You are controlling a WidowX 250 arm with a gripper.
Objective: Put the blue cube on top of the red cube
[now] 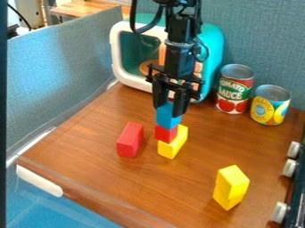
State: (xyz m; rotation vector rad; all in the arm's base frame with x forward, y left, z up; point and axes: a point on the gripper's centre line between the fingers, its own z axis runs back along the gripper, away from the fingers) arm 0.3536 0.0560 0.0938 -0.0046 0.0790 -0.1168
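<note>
Nearest the camera, along the right edge, pale knobs (pixel 279 212) stick out from a dark appliance edge (pixel 294 200). A little farther in, on the near right of the brown wooden surface (pixel 196 196), stands a yellow stack (pixel 231 187), its upper part turned slightly against the lower. At the near left, a white rounded bar (pixel 39 180) runs along the surface's edge.

My pincer (pixel 168 111) hangs down from the far side, a little right of the middle, its two fingers clamped on the upper part of the blue cube (pixel 167 118). The cube sits directly over the red cube (pixel 166 133), which looks to rest on a yellow block (pixel 170 149). Just left of these, apart from them, lies a longer red block (pixel 129 140).

Behind my pincer is a teal and white toy oven (pixel 212 46). To its right I have two cans: a red and green one (pixel 233 91) and, farther right and nearer, a yellow and blue one (pixel 271 106). Grey-blue panels (pixel 59 67) stand along the left and far sides.
</note>
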